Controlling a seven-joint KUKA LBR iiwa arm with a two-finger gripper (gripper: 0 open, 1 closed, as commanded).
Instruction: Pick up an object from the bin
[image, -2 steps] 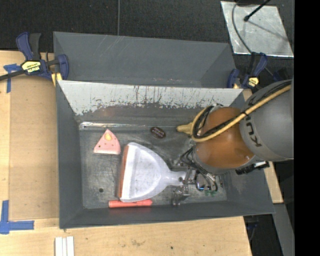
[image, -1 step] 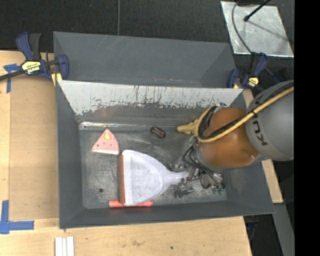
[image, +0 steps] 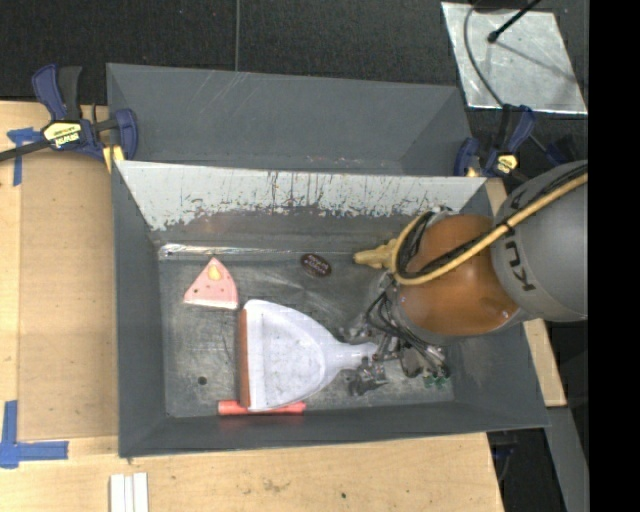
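Camera view looks down into the grey bin (image: 140, 330). The arm (image: 455, 285) reaches in from the right. A white dustpan (image: 283, 358) with a red edge lies at the front, its handle pointing right. The claw (image: 385, 368) is low at the handle's end. I cannot tell if it is open or holds anything. Behind the dustpan lie a pink wedge (image: 212, 285) and a small dark piece (image: 316, 264).

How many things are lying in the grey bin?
5: a pink triangle slice on the left, a white dustpan in the middle, a small dark oval behind it, a red stick at the front wall, and a yellowish piece peeking out beside the arm. More may hide under the arm.
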